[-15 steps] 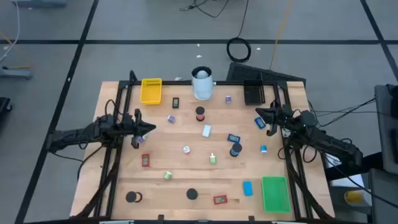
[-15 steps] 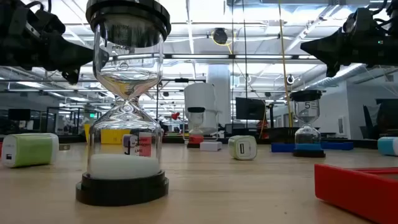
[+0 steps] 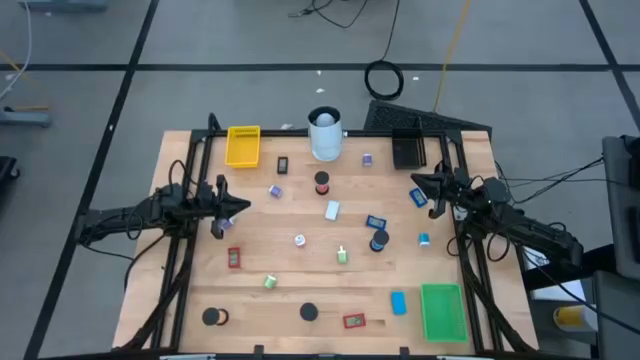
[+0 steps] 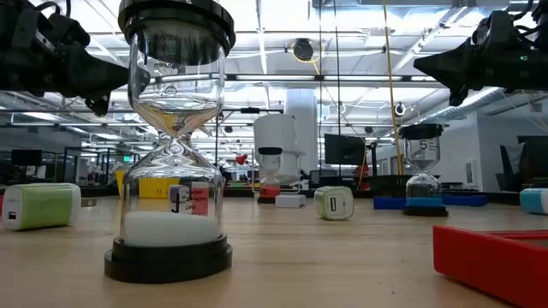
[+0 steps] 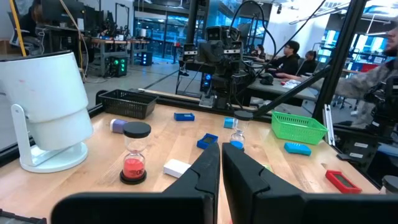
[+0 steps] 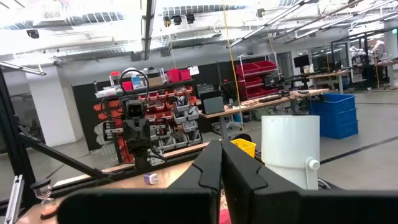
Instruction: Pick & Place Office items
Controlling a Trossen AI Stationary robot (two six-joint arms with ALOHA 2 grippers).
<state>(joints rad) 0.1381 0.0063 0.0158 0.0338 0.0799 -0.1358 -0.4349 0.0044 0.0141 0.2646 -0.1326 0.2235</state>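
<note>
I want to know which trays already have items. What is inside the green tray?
Nothing shows inside the green tray: from above its floor looks bare. In the left wrist view its mesh wall hides most of the inside. The blue block lies beside it.

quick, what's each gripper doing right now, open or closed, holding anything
Left gripper: closed, holding nothing, up over the table's left side.
Right gripper: closed, holding nothing, up over the table's right side.
</note>
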